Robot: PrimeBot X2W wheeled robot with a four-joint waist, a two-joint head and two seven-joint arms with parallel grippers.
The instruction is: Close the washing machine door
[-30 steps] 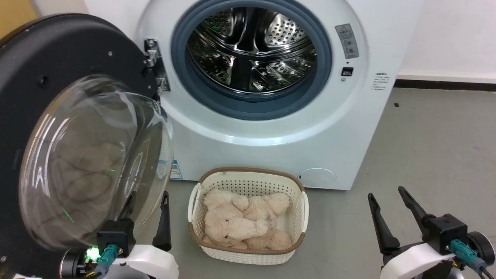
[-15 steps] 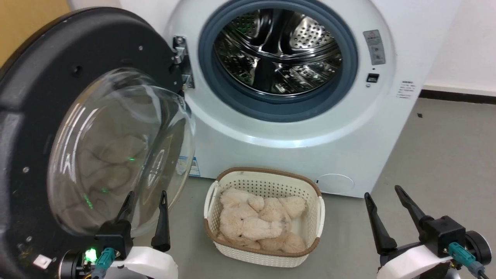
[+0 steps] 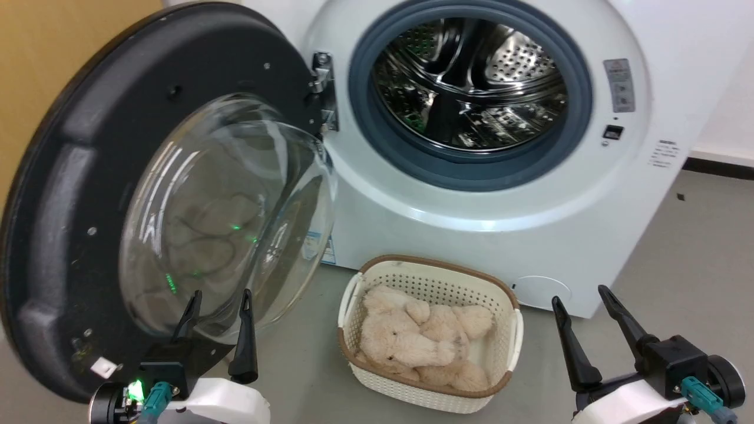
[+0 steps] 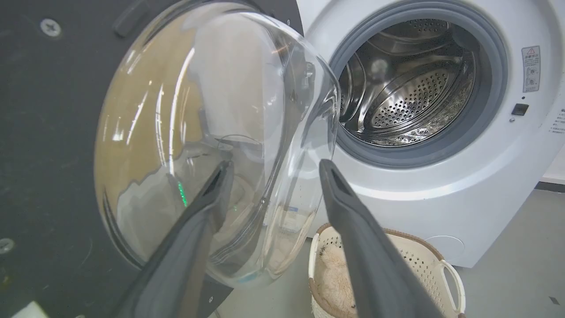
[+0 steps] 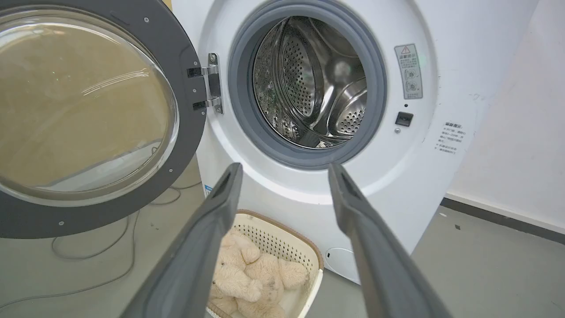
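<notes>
You have the washing machine door [image 3: 76,194], a large round black disc with a matte back, swung wide open to the left on its metal hinge [image 3: 323,88], with its inner side turned towards you. Its bulging clear glass bowl [image 3: 235,194] juts out at the centre. The big white front-loading washing machine [image 3: 471,235] stands just to the right of it, and you can see the perforated steel drum [image 3: 471,88] inside the grey rubber gasket [image 3: 471,174]. A small blue label [image 3: 327,250] sits low on the front, partly behind the glass.

Your left gripper [image 3: 221,292] hangs low in front of the lower part of the glass bowl. Its two dark fingers are parted with nothing between them. In the left wrist view one finger overlaps the bowl, but you cannot tell whether it touches. Your right gripper [image 3: 578,294] is well apart from the door, low at the right over the grey floor [image 3: 677,247], with its fingers spread wide and empty.

On the floor just before the washer sits a white perforated plastic basket with a brown rim [image 3: 412,397], and a beige plush toy [image 3: 412,341] lies in it. A thin grey cable [image 5: 88,247] trails on the floor below the door, and a yellow-brown wall [image 3: 35,59] stands behind it
</notes>
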